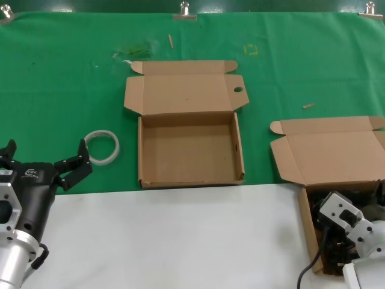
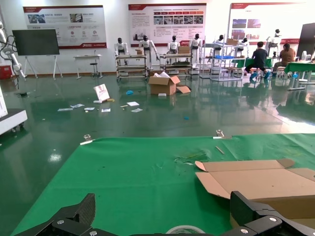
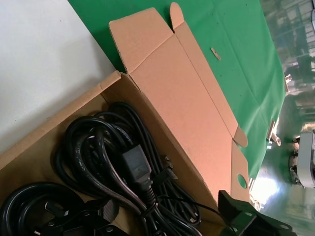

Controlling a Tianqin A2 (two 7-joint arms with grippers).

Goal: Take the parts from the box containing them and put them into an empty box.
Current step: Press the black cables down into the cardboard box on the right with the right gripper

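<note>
The right tool [image 1: 343, 224] is positioned over the shallow brown cardboard box with plain lid flaps [image 1: 307, 224] at the right edge of the white surface [image 1: 180, 241]; its fingers are apart. This box contains the black coiled power cables with moulded plugs [image 3: 123, 172], lying in overlapping loops across its floor. The step in hand appears to be the first pick. Lower the right tool onto a bundled section of one coil, not a single loose strand, so the whole cable lifts together. Avoid neighbouring loops, which may snag. The empty brown cardboard box with a round-holed flap [image 1: 140, 150] lies open at centre on the green cloth [image 1: 60, 78]. The left tool [image 1: 45, 162], fingers apart, hovers at the left beside a white translucent tape ring [image 1: 102, 146].
</note>
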